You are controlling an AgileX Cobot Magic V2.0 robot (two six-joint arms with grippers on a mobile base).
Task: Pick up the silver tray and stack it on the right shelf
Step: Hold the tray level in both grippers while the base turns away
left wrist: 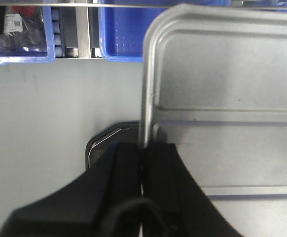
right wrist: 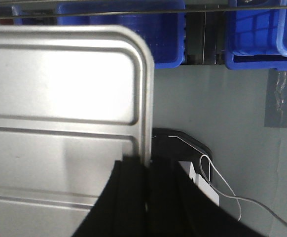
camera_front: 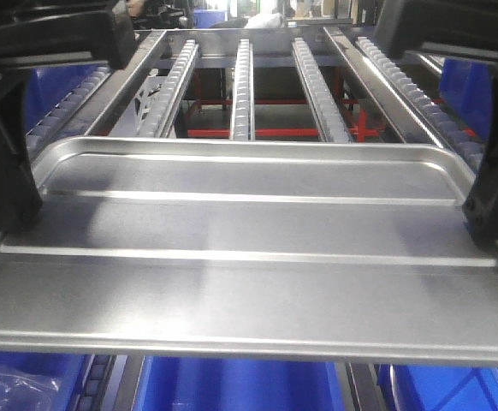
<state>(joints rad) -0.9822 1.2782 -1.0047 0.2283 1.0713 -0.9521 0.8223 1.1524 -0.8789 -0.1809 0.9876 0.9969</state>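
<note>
The silver tray (camera_front: 249,282) fills the lower front view, level, showing two long ridges and a raised rim. My left gripper (camera_front: 9,205) is shut on its left rim, and my right gripper (camera_front: 489,214) is shut on its right rim. In the left wrist view the black fingers (left wrist: 128,163) pinch the tray (left wrist: 222,84) edge, with my left gripper (left wrist: 143,148) above grey floor. In the right wrist view my right gripper (right wrist: 147,165) clamps the tray (right wrist: 59,84) edge likewise. The right shelf (camera_front: 243,86), with sloping roller rails, lies just beyond the tray's far rim. Whether they touch is unclear.
Blue bins (camera_front: 232,385) sit on the level below the tray; one holds a plastic bag (camera_front: 18,385). More blue bins (left wrist: 124,29) (right wrist: 124,29) line the far side of the floor. A red frame (camera_front: 275,133) shows behind the rails. A white cable (right wrist: 222,187) loops beside my right gripper.
</note>
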